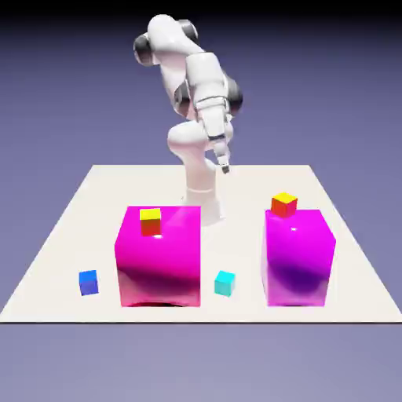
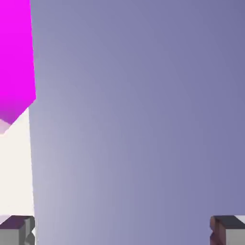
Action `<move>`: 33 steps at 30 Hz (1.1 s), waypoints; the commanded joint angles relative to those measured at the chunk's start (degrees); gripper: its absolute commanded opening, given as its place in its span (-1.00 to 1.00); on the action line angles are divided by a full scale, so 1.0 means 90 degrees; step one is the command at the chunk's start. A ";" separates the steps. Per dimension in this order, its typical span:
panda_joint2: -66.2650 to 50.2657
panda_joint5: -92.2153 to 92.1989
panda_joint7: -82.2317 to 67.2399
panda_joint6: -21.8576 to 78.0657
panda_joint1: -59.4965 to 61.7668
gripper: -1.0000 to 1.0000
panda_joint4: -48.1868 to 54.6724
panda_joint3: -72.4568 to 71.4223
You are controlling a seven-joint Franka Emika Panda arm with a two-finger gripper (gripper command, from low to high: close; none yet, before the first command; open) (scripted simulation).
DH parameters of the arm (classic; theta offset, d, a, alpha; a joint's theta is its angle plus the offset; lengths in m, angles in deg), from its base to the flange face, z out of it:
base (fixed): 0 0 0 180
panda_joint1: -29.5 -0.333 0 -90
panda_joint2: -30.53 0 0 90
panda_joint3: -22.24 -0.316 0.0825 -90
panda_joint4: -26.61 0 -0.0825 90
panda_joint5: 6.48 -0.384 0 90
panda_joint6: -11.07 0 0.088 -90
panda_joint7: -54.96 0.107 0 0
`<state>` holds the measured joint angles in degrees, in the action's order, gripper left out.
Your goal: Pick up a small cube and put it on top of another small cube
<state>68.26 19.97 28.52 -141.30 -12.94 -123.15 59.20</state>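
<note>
A: What's nearest?
B: Two big magenta blocks (image 1: 161, 267) on the table (image 1: 235, 243), well apart, with the small cyan cube (image 1: 224, 283) between them and a dark blue cube (image 1: 89, 283) on the exterior view's left

A: And beyond?
B: One yellow-topped orange cube (image 1: 150, 223) on the left block, another (image 1: 284, 206) at the right block's far edge

A: Farthest?
B: The white arm (image 1: 206, 82), its gripper (image 1: 224, 167) raised, fingers spread wide, nothing between them
</note>
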 commanded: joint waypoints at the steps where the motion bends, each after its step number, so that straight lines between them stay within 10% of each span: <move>1: 0.0019 0.0102 -0.0277 0.0088 -0.0175 0.00 0.0039 0.0156; 33: 0.0614 0.3359 -0.9137 0.2909 -0.5764 0.00 0.1295 0.5139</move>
<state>73.78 50.20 -53.71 -115.12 -64.82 -111.50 105.45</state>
